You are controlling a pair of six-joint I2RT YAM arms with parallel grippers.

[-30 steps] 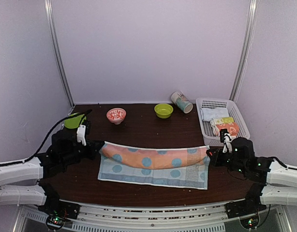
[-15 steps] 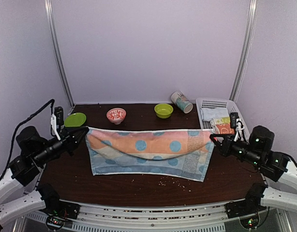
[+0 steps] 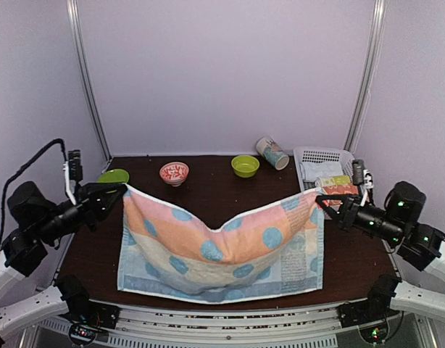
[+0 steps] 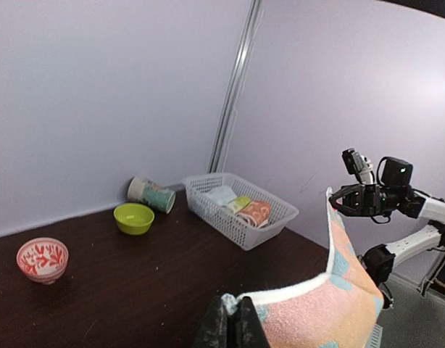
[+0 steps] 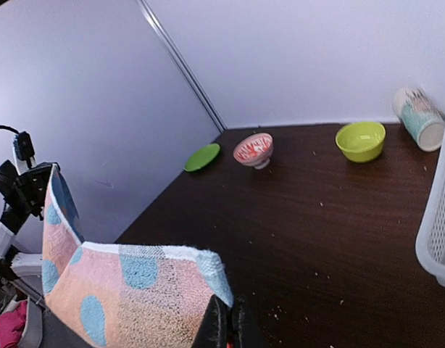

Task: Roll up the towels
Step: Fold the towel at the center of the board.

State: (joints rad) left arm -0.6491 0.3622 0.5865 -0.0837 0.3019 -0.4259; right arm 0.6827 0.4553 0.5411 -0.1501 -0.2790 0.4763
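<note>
The light blue dotted towel (image 3: 222,250) is held spread and hanging above the table (image 3: 215,192), sagging at mid-span, one upper corner pinched by the left gripper (image 3: 121,191), the other pinched by the right gripper (image 3: 322,199).

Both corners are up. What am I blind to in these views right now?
- Top view: the hanging towel hides the table surface behind it.
- Both wrist views: the towel's lower edge is cut off at the frame bottom.
- Right wrist view: the basket is cut off at the right edge, contents unseen.
</note>
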